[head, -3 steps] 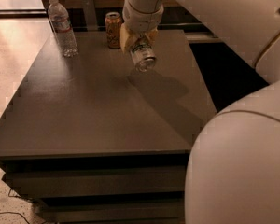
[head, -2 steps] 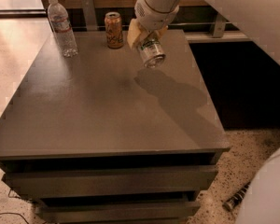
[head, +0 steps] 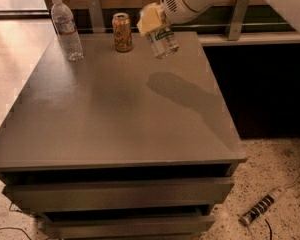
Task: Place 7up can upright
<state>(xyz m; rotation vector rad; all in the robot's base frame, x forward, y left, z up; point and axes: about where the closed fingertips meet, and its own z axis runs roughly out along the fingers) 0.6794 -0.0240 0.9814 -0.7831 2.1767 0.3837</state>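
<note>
7up can (head: 166,44): tilted, upper centre of frame, pinched between gripper (head: 157,28) fingers, held above tabletop (head: 105,119).

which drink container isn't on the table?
The 7up can, held tilted in the claw above the far side of the table. The orange can and water bottle both stand upright on it.

The 7up can (head: 164,42), silvery with green label marks, hung tilted in the air above the far right part of the tabletop (head: 115,114). The gripper (head: 155,26) clasped its upper part between the jaws, and its lower end was free.
</note>
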